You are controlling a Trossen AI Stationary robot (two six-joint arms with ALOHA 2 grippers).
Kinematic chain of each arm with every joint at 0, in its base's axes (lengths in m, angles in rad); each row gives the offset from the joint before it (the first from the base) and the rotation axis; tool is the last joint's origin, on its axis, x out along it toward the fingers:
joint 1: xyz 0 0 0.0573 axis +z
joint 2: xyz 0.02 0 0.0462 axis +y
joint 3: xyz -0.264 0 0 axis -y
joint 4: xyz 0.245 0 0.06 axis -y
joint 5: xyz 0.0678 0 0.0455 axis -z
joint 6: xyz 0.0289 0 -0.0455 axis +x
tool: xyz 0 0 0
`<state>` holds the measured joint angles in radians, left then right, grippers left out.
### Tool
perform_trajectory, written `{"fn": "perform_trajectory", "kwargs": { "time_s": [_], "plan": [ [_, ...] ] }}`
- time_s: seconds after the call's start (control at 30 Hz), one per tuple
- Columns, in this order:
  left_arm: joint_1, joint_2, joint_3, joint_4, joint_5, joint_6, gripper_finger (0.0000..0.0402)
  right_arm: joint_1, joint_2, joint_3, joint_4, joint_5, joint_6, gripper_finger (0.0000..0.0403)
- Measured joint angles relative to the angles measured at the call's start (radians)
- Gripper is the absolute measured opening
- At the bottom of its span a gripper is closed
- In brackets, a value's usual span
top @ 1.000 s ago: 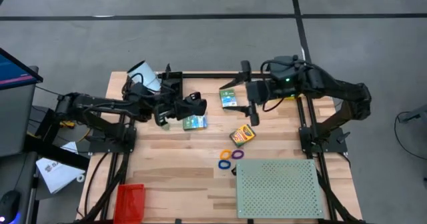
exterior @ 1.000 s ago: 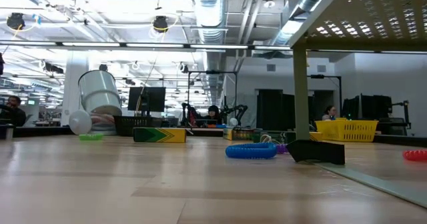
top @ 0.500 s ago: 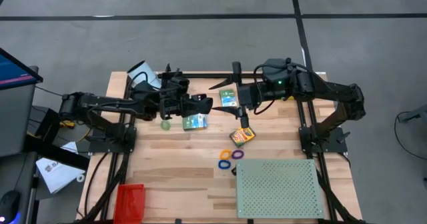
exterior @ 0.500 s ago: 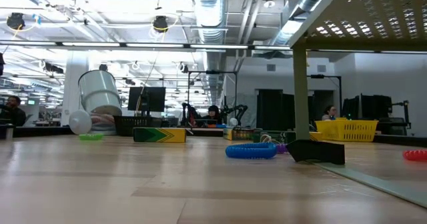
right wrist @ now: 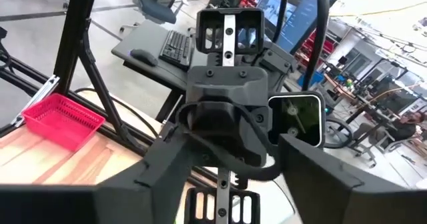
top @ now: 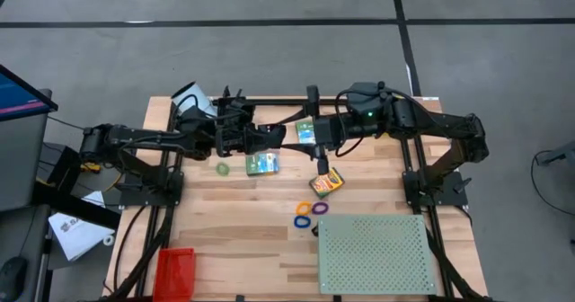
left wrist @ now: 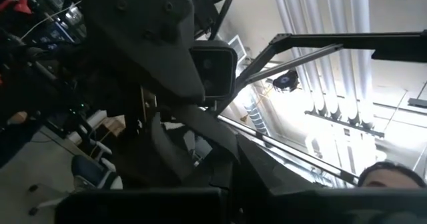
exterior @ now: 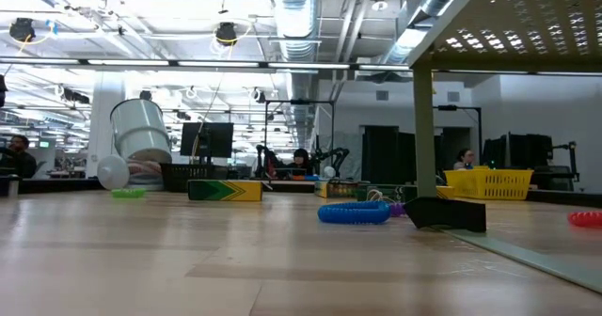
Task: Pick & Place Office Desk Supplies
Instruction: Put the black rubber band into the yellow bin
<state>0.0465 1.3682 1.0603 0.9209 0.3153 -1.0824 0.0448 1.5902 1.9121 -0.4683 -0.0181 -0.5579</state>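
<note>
From above, a wooden table stands on a grey floor. The left gripper and the right gripper meet nose to nose over the far middle of the table; the right one's fingers are spread wide, one pointing away and one reaching down toward the crayon box. Whether the left one is wide or narrow cannot be told. One green box lies just under the left gripper, another green box beneath the right. A green ring lies left of them. Orange, purple and blue rings sit beside the perforated board. A red basket rests at the near left corner.

At table height, a blue ring lies beside a black clip, with a white cylinder far left.

The left wrist view shows the other arm's dark body against ceiling lights.

The right wrist view faces the left arm's wrist, the red basket beyond.
</note>
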Motion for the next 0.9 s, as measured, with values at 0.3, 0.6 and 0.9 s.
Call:
{"fn": "perform_trajectory", "kwargs": {
  "time_s": [0.3, 0.6, 0.9],
  "plan": [
    [0.000, 0.000, 0.000, 0.001, 0.000, 0.002, 0.0002, 0.023, 0.000, 0.000, -0.003, 0.114, 0.015, 0.0036],
    [0.010, 0.000, 0.000, -0.005, 0.009, 0.035, 0.0049, 0.078, -0.025, -0.002, -0.009, 0.214, 0.000, 0.0006],
    [0.043, -0.005, 0.000, -0.034, 0.024, 0.034, 0.0101, 0.127, -0.082, 0.046, -0.050, 0.281, 0.035, 0.0003]
  ]
}}
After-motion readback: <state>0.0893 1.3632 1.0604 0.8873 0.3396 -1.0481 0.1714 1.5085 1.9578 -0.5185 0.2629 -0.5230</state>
